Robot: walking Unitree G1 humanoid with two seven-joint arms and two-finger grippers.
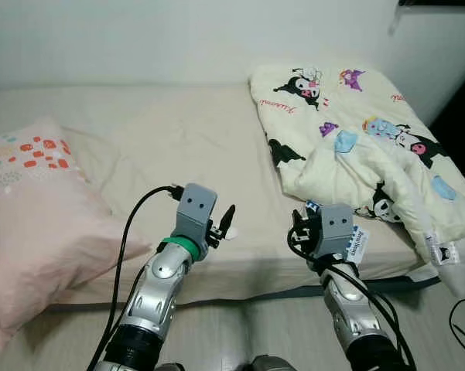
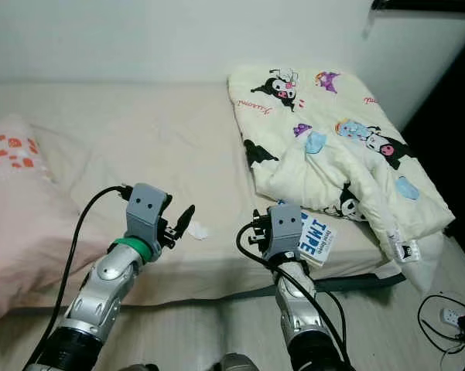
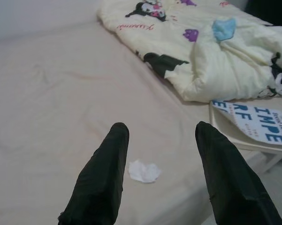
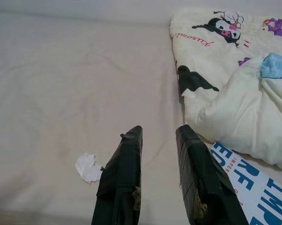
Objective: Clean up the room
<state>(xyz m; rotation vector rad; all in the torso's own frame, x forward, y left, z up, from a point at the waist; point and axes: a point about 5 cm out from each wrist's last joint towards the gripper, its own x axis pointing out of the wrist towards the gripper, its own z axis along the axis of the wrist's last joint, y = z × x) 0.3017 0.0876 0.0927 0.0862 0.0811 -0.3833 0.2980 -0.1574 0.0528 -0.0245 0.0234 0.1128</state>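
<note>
A small crumpled white tissue [image 3: 143,171] lies on the beige bed sheet [image 1: 178,131] near the front edge. My left gripper [image 3: 162,129] hovers just above and short of it, open, with nothing between its fingers. Beside it, my right gripper [image 4: 159,129] is also over the front edge of the bed, open with a narrower gap and holding nothing. From there the tissue [image 4: 88,167] lies off to the side of its fingers. A cream blanket with cartoon prints [image 1: 356,131] is bunched on the right half of the bed.
A pink pillow with red dots [image 1: 39,216] fills the bed's left side. A booklet with blue letters [image 2: 313,238] rests at the bed edge by my right wrist. A power strip and cables [image 2: 453,317] lie on the floor at right. A white wall stands behind the bed.
</note>
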